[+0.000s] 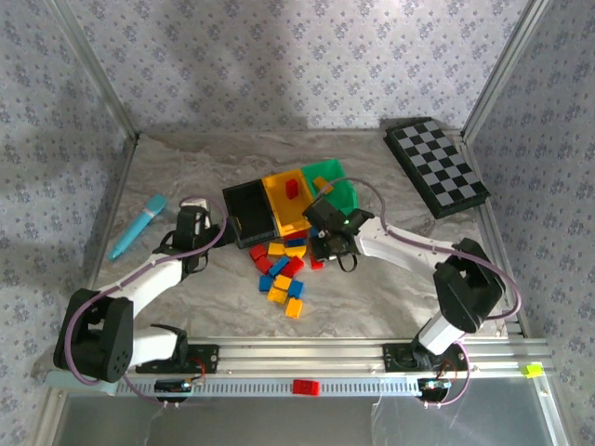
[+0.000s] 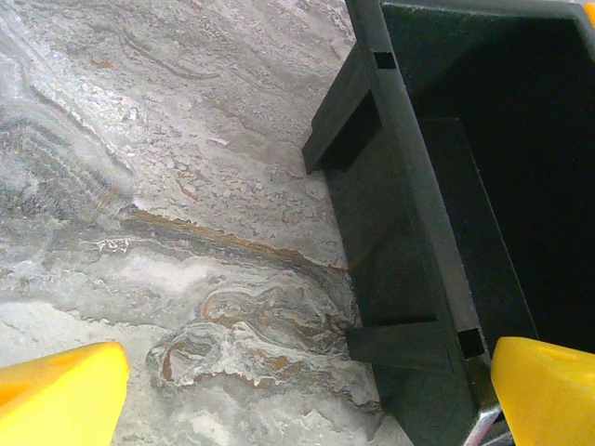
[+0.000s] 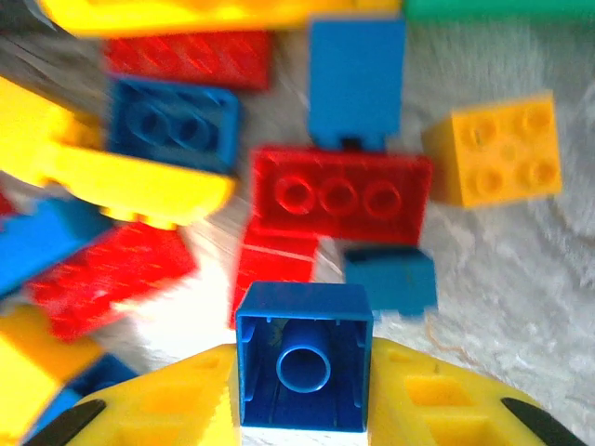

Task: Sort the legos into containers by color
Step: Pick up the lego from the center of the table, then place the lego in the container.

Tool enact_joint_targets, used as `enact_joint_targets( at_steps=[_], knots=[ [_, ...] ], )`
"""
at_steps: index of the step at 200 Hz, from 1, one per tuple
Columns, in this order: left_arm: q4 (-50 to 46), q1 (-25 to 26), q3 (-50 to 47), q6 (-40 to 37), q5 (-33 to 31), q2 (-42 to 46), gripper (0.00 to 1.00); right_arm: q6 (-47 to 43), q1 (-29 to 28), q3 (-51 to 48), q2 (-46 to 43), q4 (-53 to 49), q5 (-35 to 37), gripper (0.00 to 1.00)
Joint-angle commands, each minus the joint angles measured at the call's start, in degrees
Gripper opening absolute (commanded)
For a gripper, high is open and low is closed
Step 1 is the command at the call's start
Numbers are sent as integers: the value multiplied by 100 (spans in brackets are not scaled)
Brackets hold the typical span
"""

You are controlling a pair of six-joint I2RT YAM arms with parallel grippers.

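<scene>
Right gripper [image 1: 325, 243] clamped on 1 small blue plastic brick [image 3: 302, 358], hollow underside toward the wrist camera.
On my top view the open black rectangular plastic bin [image 1: 251, 214] lies at 10 o'clock from it, beyond the yellow bin [image 1: 284, 216], which holds 1 red brick [image 1: 291, 189]. I judge blue goes there. The left gripper [image 1: 192, 228], jaws wide and empty, hangs at that bin's 9 o'clock.

Smooth, glossy plastic is being shown by the blue lego [image 3: 302, 367], matt plastic by the black bin [image 2: 400, 232], and a rough, marbled finish by the tabletop [image 2: 167, 186].
</scene>
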State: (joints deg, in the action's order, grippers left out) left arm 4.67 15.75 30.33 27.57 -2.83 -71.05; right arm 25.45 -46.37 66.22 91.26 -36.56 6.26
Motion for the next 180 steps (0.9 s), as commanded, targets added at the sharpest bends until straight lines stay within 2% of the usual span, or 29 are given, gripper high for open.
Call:
enact_joint_targets(
  at_steps=[1, 36, 58, 99, 113, 124, 132, 180],
  knots=[
    [34, -37, 184, 64, -84, 16, 100, -192, -207, 600, 4, 48, 120, 35],
    [-66, -148, 168, 169, -183, 79, 100, -461, -532, 1658, 894, 688, -63, 35],
    [-26, -160, 82, 170, -207, 276, 100, -638, -583, 2741, 1745, 523, -237, 36],
    [25, -284, -66, 300, -332, 407, 100, -735, -499, 4143, 2900, 384, -534, 37],
    [10, -317, -63, 326, -278, 407, 100, -741, -461, 4462, 3117, 246, -584, 47],
    [4, -325, -71, 336, -259, 433, 100, -784, -477, 4470, 3090, 237, -511, 55],
    [-5, -327, -71, 336, -254, 467, 100, -796, -495, 4365, 2999, 237, -446, 57],
    [-1, -342, -97, 363, -251, 491, 100, -687, -654, 2801, 2021, 550, -506, 56]
  ],
)
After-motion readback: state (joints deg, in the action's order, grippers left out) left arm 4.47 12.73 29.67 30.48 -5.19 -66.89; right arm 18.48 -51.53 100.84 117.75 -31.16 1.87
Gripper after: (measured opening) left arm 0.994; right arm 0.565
